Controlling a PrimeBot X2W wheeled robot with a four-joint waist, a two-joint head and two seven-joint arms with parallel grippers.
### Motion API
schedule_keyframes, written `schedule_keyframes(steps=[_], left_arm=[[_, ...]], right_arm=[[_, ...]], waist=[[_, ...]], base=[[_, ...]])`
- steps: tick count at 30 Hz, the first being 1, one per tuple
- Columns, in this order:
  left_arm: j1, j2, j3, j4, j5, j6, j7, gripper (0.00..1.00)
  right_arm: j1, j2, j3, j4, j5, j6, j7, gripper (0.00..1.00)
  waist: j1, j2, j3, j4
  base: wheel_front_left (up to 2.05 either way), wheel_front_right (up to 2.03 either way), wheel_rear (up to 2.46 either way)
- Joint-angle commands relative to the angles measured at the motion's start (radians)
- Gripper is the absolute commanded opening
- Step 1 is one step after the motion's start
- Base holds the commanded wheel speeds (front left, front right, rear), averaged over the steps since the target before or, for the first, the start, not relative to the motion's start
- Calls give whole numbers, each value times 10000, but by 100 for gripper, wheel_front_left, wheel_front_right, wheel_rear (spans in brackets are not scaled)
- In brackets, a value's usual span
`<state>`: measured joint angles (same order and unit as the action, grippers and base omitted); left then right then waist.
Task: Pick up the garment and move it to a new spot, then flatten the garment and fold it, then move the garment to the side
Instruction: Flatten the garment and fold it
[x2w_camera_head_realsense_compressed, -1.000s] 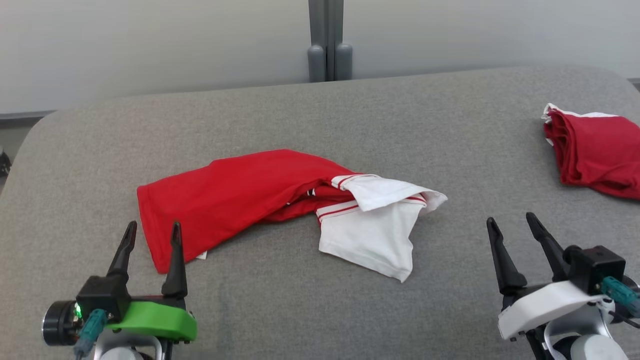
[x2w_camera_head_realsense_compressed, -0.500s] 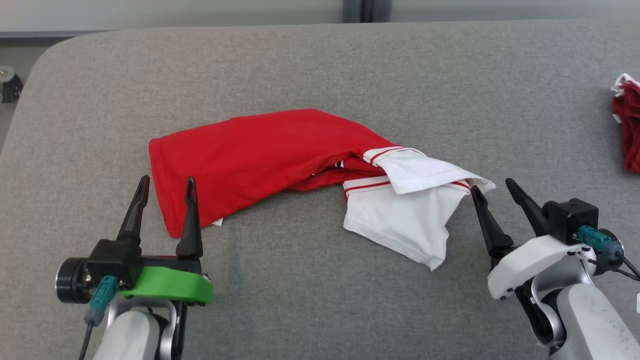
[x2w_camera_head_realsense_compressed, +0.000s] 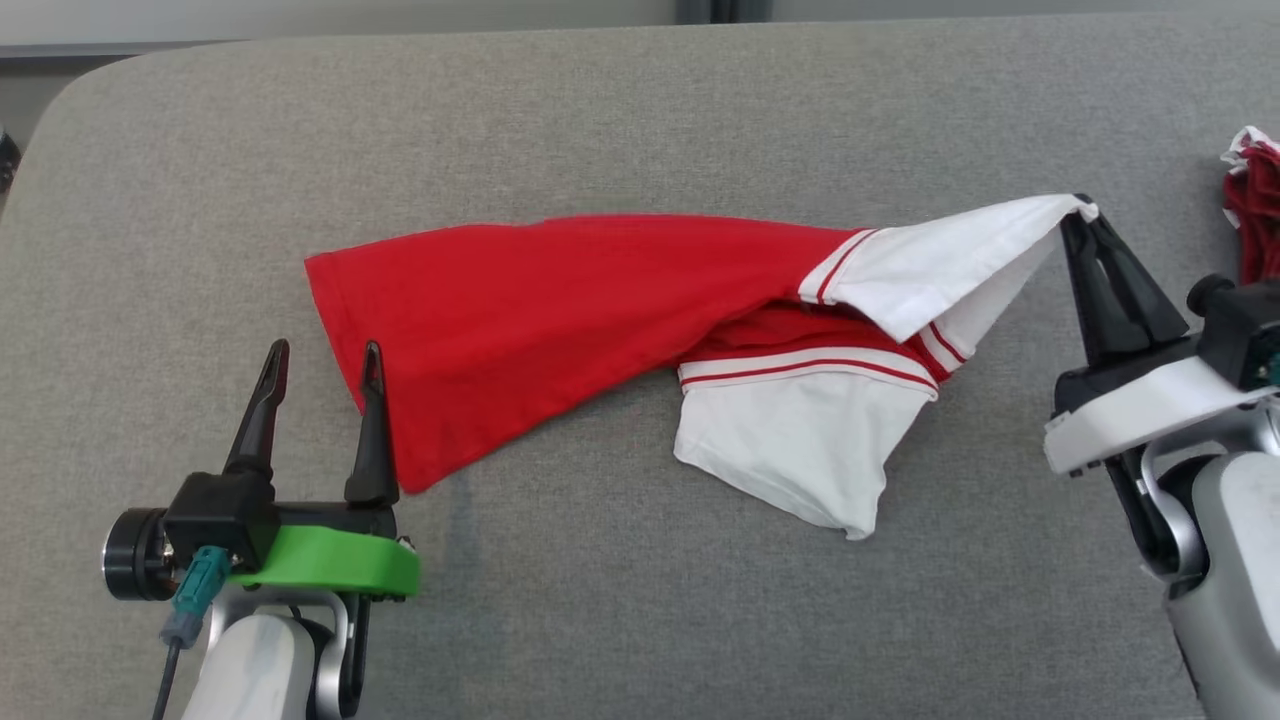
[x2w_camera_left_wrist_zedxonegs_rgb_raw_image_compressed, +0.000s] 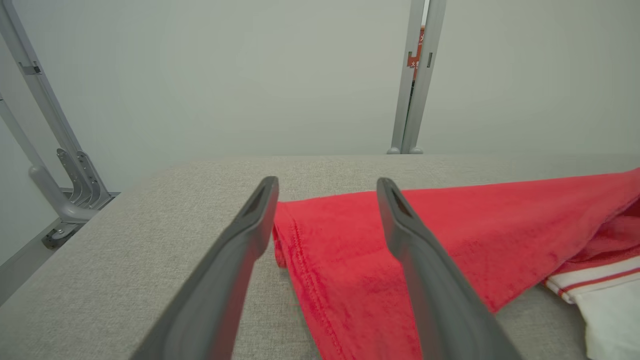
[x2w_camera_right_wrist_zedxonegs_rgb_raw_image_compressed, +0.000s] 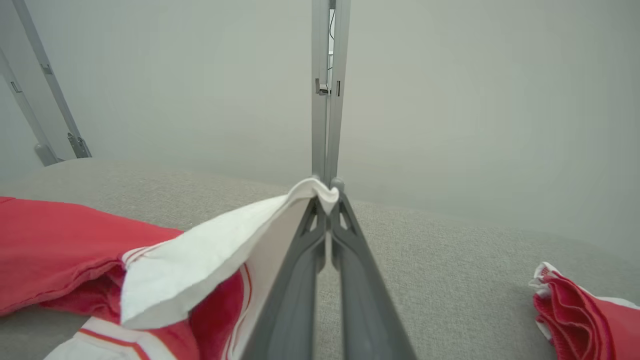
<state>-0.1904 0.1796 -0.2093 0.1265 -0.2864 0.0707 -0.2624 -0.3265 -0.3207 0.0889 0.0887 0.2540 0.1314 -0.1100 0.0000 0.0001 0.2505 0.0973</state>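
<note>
Now the right gripper (x2w_camera_head_realsense_compressed: 1083, 208) is clamping the garment's (x2w_camera_head_realsense_compressed: 560, 300) white sleeve; the left wrist view is revealing hem stitches beside the left gripper's (x2w_camera_left_wrist_zedxonegs_rgb_raw_image_compressed: 327, 182) spread jaws.

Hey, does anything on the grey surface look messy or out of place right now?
The red and white shirt lies rumpled and doubled over itself, one white sleeve held up in the shut right gripper. Another red garment sits bunched at the far right.
</note>
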Motion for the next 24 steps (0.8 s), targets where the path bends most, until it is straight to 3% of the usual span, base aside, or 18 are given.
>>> schedule_keyframes(steps=[1, 7, 13, 14, 15, 16, 24], left_arm=[[-70, -14, 55, -2, 136, -48, -30, 100], [19, -134, 274, 21, 232, -167, -31, 100], [167, -144, 431, 87, 288, -280, -29, 100], [157, -141, 454, 101, 306, -309, -29, 100], [153, -135, 465, 117, 330, -322, -29, 100], [152, -130, 486, 138, 347, -342, -29, 100], [526, -106, 708, 251, 377, -258, -30, 100]], right_arm=[[403, 15, 184, -213, -83, -15, 61, 0], [2634, 554, 459, -1062, -241, -15, 710, 0], [4271, 1451, 198, -723, -132, -15, 809, 0], [4365, 1568, 135, -533, -135, -15, 810, 15], [4373, 1646, 91, -442, -157, -15, 737, 61], [4293, 1751, 34, -377, -127, -15, 588, 100], [3863, 1733, -231, -1289, 270, -15, -273, 100]], waist=[[0, -1, -43, -119], [0, -1, -92, -322], [0, -1, -133, -553], [0, -1, -140, -581], [0, -1, -148, -601], [0, -1, -159, -621], [0, -1, -579, -787]], base=[[0, 0, 0], [0, 0, 0], [0, 0, 0], [0, 0, 0], [0, 0, 0], [0, 0, 0], [0, 0, 0]])
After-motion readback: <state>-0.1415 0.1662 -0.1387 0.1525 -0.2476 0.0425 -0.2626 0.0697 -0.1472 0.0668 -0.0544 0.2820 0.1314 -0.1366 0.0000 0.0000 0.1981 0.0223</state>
